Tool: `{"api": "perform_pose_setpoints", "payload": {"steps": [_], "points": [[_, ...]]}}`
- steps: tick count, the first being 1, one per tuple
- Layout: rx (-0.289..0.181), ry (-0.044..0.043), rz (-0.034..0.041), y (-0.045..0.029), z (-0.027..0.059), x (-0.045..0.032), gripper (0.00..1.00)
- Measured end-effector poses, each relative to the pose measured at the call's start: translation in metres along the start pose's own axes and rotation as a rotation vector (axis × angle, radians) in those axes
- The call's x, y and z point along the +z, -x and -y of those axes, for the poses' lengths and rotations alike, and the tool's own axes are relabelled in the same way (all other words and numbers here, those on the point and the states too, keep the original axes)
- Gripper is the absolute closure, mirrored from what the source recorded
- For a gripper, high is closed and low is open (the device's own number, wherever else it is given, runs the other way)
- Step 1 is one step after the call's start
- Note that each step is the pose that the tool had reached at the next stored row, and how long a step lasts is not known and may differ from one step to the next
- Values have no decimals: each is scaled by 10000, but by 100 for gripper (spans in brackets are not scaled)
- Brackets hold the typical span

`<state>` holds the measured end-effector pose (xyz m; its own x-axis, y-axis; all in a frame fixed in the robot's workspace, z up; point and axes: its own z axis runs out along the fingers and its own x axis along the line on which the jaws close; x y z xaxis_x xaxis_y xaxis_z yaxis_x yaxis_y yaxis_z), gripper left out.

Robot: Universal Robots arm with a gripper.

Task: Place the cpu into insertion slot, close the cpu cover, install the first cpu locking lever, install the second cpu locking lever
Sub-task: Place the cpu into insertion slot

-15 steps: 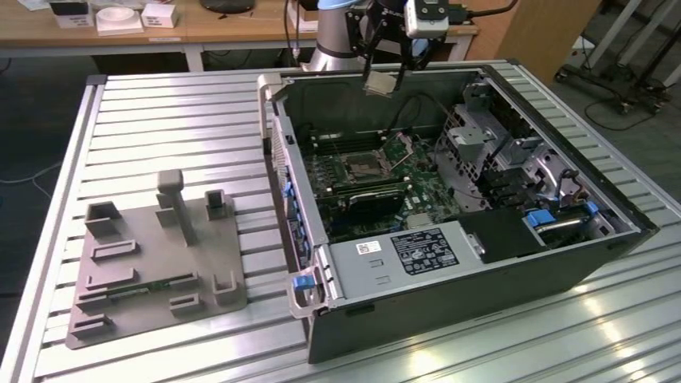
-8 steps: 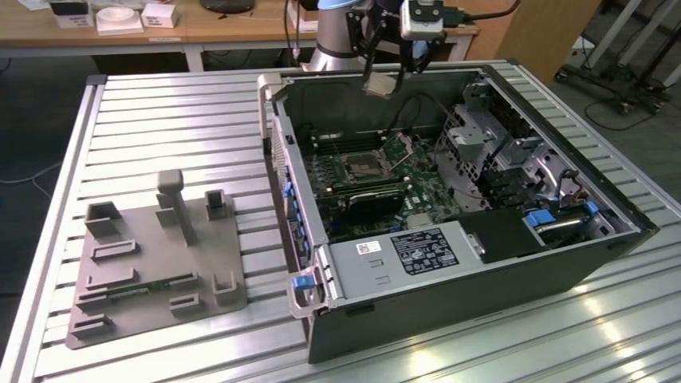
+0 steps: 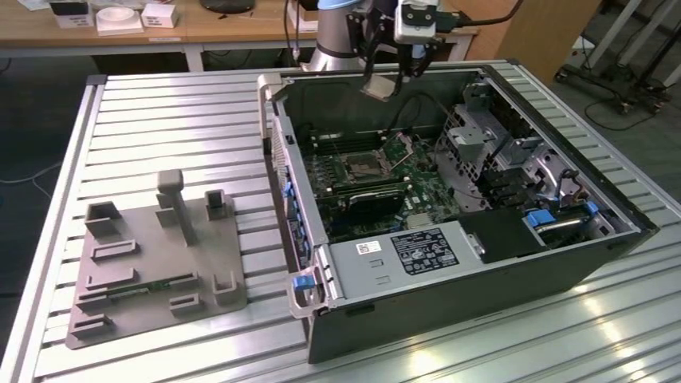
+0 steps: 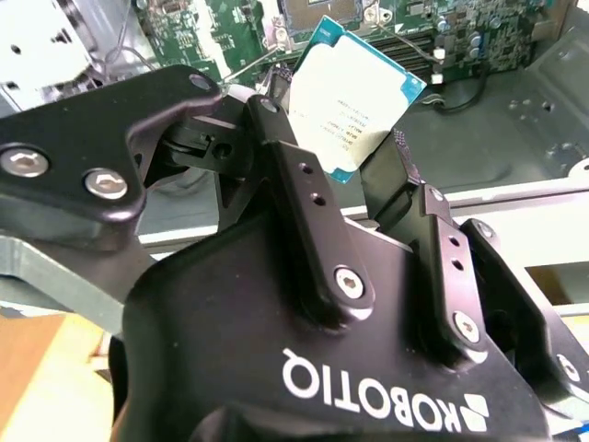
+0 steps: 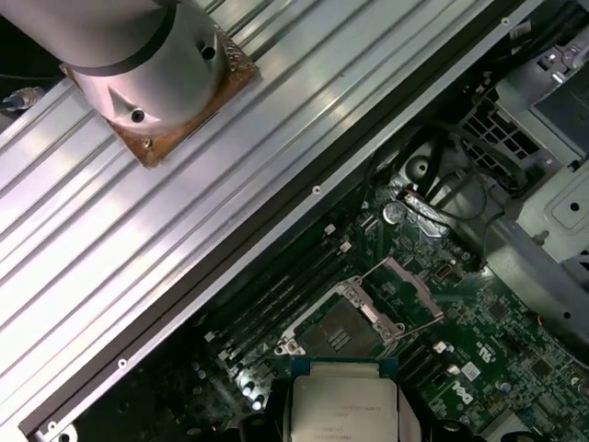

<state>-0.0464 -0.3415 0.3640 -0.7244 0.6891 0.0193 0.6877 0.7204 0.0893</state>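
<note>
**Chip held over the open case, socket bare below**

The ribbed tabletop (image 3: 171, 120) is made of long aluminium slats, pale and matt, with bright glare along its near edge. The arm's round metal base (image 5: 147, 55) is bolted to it. Behind it in the exterior view stands a wooden tabletop (image 3: 213, 32) carrying small white boxes (image 3: 117, 17), with dark floor and loose cables at the sides.

Toward the exterior view's left lies a flat grey fixture plate (image 3: 159, 263) with blocky upright posts. Beside it is the open computer case (image 3: 468, 311), black sheet metal with a green circuit board inside and a grey box with a white label (image 3: 399, 255) at its near end.

The claw (image 4: 331, 138), black and angular, pinches the cpu (image 4: 354, 106) by two opposite edges. The cpu is a thin square with a teal rim and a dull pale metal top. It hangs above the case interior (image 3: 379, 88), well apart from the board.

Directly beyond it in the first wrist view is the insertion slot (image 5: 339, 330), a dark square with a silvery rim and nothing in it. The cpu cover (image 5: 411, 281), a thin silvery frame, stands tilted up from one edge of the slot
</note>
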Motion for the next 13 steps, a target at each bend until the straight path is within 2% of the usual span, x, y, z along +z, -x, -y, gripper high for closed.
{"api": "perform_pose_setpoints", "payload": {"steps": [13], "points": [[2246, 44, 201, 2, 10, 111, 46]]}}
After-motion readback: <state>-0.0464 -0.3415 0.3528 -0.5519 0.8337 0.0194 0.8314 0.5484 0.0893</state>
